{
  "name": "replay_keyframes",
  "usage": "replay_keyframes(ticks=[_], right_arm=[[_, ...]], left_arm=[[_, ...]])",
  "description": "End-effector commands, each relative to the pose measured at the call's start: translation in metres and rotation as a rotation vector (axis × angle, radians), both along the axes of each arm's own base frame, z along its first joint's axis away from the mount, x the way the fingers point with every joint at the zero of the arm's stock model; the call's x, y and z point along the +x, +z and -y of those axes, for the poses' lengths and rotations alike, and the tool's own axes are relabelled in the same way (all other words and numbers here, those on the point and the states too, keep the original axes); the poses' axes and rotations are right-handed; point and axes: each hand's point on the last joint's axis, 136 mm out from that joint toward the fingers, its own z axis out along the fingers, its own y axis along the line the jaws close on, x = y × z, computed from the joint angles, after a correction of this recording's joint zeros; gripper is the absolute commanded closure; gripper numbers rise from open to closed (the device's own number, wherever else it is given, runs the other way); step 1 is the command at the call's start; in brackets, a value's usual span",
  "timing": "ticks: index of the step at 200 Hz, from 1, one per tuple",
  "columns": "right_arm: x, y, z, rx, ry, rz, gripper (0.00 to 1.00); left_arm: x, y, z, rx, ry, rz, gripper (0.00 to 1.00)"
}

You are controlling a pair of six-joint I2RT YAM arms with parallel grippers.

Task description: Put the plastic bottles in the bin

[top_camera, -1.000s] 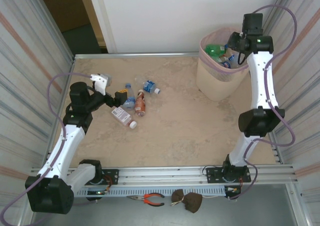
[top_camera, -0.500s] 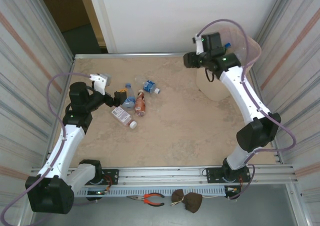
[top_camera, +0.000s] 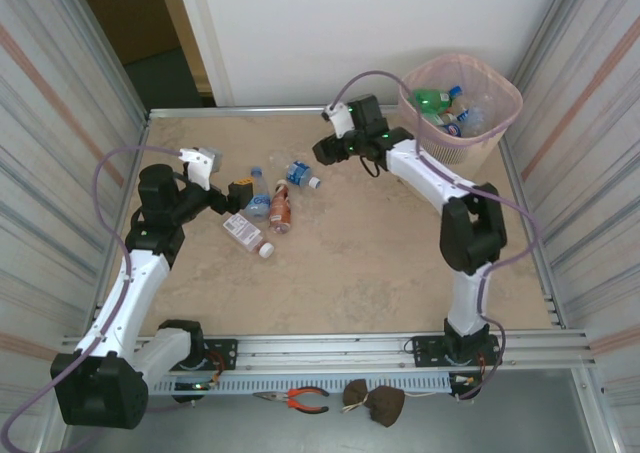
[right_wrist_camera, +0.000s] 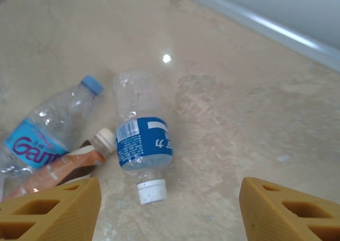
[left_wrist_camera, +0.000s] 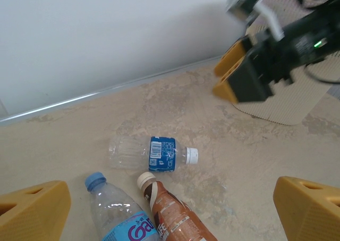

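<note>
A blue-labelled bottle [right_wrist_camera: 142, 145] is laid toward the table's [top_camera: 400, 263] far edge, under the empty, parted right gripper [right_wrist_camera: 170, 206]; the left gripper [left_wrist_camera: 170, 212] is parted too. Judged light and crushable, it is best gripped mid-label.

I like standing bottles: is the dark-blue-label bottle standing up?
No, the dark-blue-label bottle lies on its side on the table.

Base of brown bottle [left_wrist_camera: 171, 219] beyond bottom edge
</note>
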Motion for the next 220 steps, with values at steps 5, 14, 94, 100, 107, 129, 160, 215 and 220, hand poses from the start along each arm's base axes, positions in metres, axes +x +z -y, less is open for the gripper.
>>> replay_keyframes(ticks=[5,14,94,100,107,129,160,215,220], right_arm=[[0.017,0.000,-0.038,0.018,0.117,0.105,0.30],[0.022,-0.010,-0.045,0.014,0.127,0.104,0.29],[0.037,-0.068,-0.088,0.004,0.194,0.047,0.19],[0.038,-0.072,-0.090,0.002,0.197,0.041,0.18],[0.039,-0.076,-0.091,-0.003,0.199,0.036,0.17],[0.039,-0.091,-0.097,-0.023,0.214,0.012,0.16],[0.042,-0.108,-0.102,-0.053,0.217,-0.035,0.15],[0.038,-0.134,-0.102,-0.175,0.231,-0.071,0.15],[0.037,-0.136,-0.101,-0.196,0.232,-0.068,0.15]], left_arm=[[-0.002,0.019,-0.004,0.008,0.018,0.061,0.01],[-0.002,0.019,-0.005,0.009,0.019,0.063,0.01],[-0.002,0.020,-0.005,0.011,0.024,0.066,0.01],[-0.002,0.019,-0.005,0.013,0.024,0.067,0.01],[-0.002,0.019,-0.005,0.012,0.026,0.066,0.01],[-0.002,0.020,-0.006,0.012,0.026,0.067,0.01],[-0.002,0.019,-0.005,0.011,0.023,0.065,0.01],[-0.002,0.020,-0.004,0.006,0.019,0.066,0.01],[-0.002,0.019,-0.005,0.007,0.021,0.065,0.01]])
